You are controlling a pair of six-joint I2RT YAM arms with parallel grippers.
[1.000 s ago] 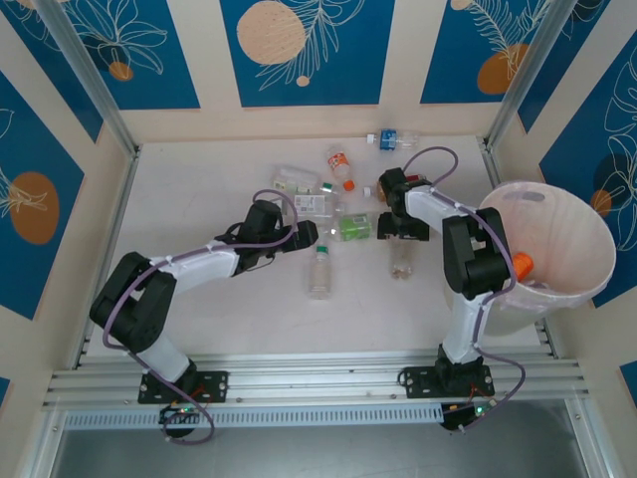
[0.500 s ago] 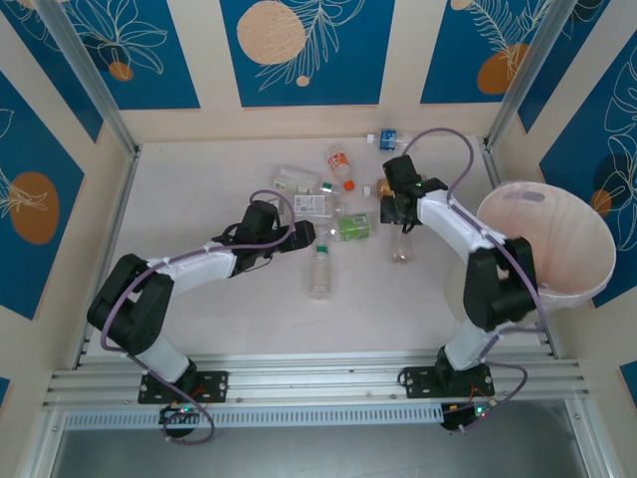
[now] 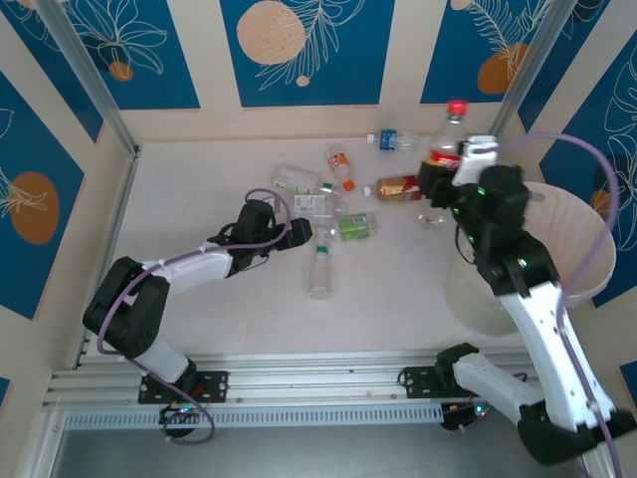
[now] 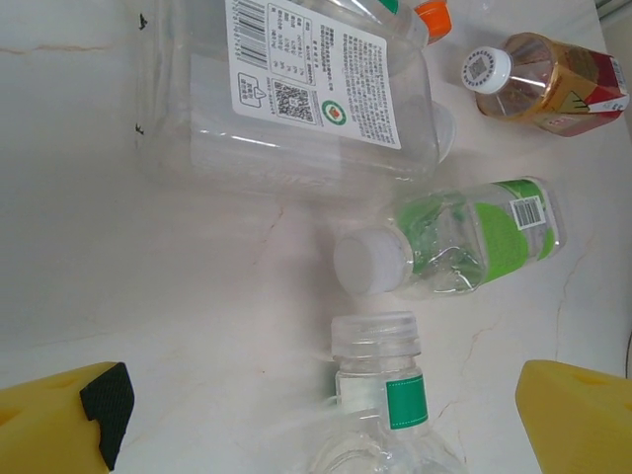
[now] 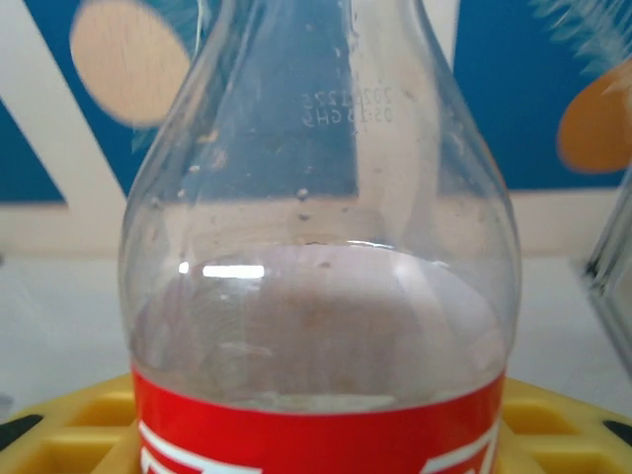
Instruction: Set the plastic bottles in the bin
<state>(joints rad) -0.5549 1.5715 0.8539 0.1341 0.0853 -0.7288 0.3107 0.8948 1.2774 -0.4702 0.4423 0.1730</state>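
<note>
My right gripper (image 3: pixel 444 171) is closed on a red-labelled bottle (image 3: pixel 447 139), held upright with its red cap on top, above the far right of the table (image 3: pixel 199 189). It sits just left of the bin (image 3: pixel 582 249), not over it. On the right wrist camera its clear shoulder and red label (image 5: pixel 316 247) rise between the yellow fingers (image 5: pixel 69 415).

My left gripper (image 3: pixel 299 232) is down at mid-table with its jaws spread wide and nothing in them. On its wrist camera a clear bottle with a green neck band (image 4: pixel 380 395) lies between the fingers without touching either. Just beyond are a green-labelled bottle (image 4: pixel 464 237), a big clear bottle with a white printed label (image 4: pixel 296 99) and an amber bottle (image 4: pixel 553 79). A blue-labelled bottle (image 3: pixel 390 139) lies by the far wall
</note>
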